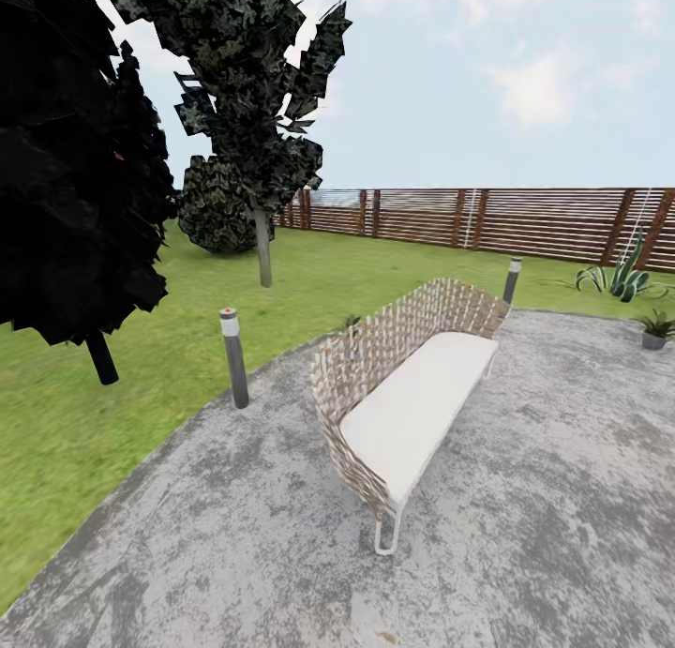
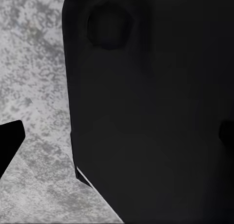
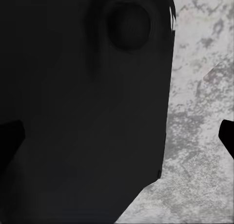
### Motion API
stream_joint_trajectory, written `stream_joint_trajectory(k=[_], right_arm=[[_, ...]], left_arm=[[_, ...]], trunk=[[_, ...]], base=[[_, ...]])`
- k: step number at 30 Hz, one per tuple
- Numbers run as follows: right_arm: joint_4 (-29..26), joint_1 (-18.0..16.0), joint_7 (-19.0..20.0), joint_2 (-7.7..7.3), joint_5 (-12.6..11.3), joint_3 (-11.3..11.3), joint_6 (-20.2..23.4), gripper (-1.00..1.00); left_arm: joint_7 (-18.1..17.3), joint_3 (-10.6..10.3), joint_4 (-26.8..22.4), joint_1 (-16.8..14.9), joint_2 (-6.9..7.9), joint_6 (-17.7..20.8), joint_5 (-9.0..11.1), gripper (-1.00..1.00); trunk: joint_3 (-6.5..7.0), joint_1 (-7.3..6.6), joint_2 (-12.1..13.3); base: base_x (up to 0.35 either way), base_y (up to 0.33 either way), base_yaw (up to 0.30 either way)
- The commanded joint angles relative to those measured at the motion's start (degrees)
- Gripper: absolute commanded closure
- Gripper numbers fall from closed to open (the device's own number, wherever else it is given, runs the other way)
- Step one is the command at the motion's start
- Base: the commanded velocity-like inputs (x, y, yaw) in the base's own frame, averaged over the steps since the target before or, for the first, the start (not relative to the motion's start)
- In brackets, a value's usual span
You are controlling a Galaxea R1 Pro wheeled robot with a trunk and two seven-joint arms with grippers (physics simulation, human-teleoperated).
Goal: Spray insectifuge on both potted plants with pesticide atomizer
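Atomizer: not locatable from here; head view is giving no spray bottle on the paving [image 1: 525, 535] or the bench [image 1: 412, 414].
Plants: one potted plant [image 1: 655, 328] is sitting far ahead and to the right of both arms, at the paving's far edge; a second small plant [image 1: 352, 322] is peeking out behind the bench, ahead.
Nearer arm: right, judging by the pot's side.
Grippers: wrist views are showing dark robot body over paving; can't tell if either is spread or pressed together.
Next: base is needing to drive forward-right.
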Motion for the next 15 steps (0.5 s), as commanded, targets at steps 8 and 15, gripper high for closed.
stream_joint_trajectory(k=[8, 15], right_arm=[[-1.79, -2.35, -0.18, 1.33, 0.20, -0.11, -0.04, -1.00], [-3.54, -3.12, -0.34, 0.94, 0.26, 0.04, -0.08, -1.00]], left_arm=[[-0.79, 0.07, 1.37, 0.53, -0.34, 0.27, 0.21, -1.00], [-0.96, -0.24, 0.60, 0.36, -0.29, -0.06, 0.20, -1.00]], trunk=[[-0.03, 0.00, -0.02], [-0.03, 0.00, -0.02]], base=[[0.000, 0.000, 0.000], [0.000, 0.000, -0.009]])
